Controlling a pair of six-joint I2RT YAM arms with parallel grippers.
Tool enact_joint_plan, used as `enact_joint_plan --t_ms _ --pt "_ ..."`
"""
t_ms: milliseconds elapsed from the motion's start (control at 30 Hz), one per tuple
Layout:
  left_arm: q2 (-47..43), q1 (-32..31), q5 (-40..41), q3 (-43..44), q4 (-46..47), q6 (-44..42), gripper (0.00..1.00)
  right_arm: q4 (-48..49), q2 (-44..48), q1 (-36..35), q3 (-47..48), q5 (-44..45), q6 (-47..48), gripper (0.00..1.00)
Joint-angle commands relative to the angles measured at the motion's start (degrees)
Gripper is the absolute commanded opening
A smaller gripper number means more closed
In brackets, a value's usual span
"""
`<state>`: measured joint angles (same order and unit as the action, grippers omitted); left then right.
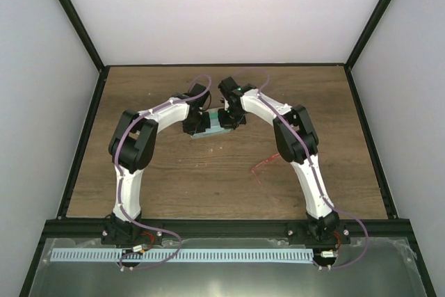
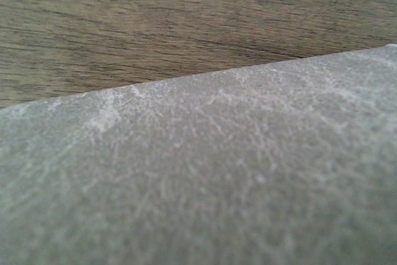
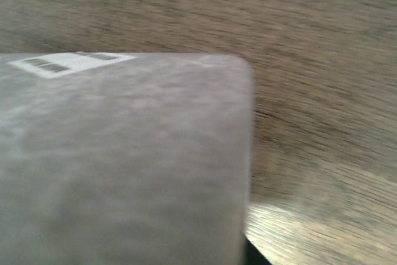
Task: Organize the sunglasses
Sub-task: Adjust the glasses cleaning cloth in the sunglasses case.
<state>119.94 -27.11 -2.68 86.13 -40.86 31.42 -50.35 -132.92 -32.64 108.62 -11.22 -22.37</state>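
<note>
You see a brown wood-grain tabletop framed by black rails, with plain white walls around it. Your left arm's fingers and right arm's fingers meet at mid-tabletop, at opposite ends of the flat grey rectangular case with green lining. Both are closed, but you cannot tell whether they pinch the case. The thin red wire-framed sunglasses lie on bare wood right of centre, toward the near edge, apart from the case.
</note>
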Motion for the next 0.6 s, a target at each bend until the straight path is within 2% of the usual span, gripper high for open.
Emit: enact_joint_plan --t_ms 0,300,567 --pt "1.37 0.42 2.12 -1.44 -0.47 -0.49 0.04 -3.13 2.81 0.99 -0.73 6.93 -1.65 0.01" --pt "0.25 0.42 1.67 -1.36 -0.34 -0.79 0.04 2.06 7.69 1.04 -0.37 -0.75 -0.81 0.01" --pt "-2.17 0.40 0.66 -0.67 -0.54 -1.14 0.04 4.83 4.72 -0.01 -0.20 -7.02 -2.69 0.01"
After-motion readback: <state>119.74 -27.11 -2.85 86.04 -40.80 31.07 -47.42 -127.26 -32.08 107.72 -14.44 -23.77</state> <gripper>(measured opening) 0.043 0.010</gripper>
